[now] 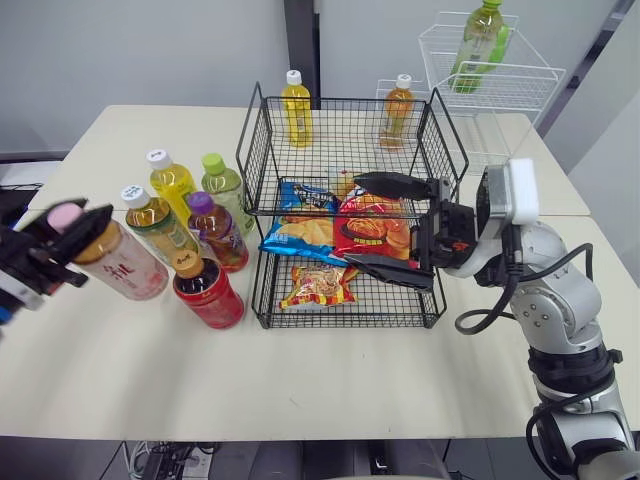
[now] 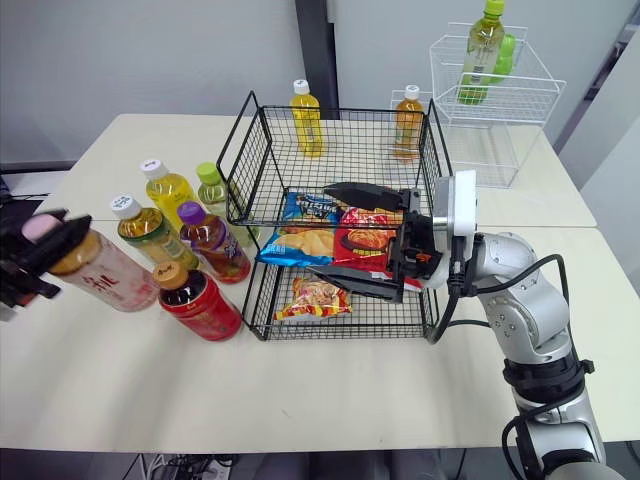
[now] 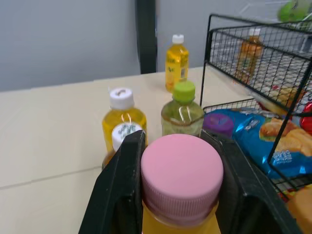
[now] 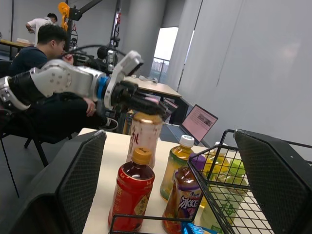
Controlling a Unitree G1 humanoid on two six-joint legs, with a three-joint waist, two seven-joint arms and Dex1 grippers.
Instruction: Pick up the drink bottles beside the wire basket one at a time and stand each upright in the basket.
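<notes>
Showing the pink-capped drink bottle (image 1: 118, 265) pinched at its cap by the left gripper (image 1: 72, 222). The bottle leans at the left side of the table (image 1: 330, 380), outside the black wire basket (image 1: 340, 140) and just beside a red-labelled bottle (image 1: 208, 292). Four more bottles (image 1: 215, 230) stand between these and the basket. The right gripper (image 1: 353, 220) hangs at the basket's right side, fingers spread wide and empty, near the snack packets (image 1: 375, 235) inside.
</notes>
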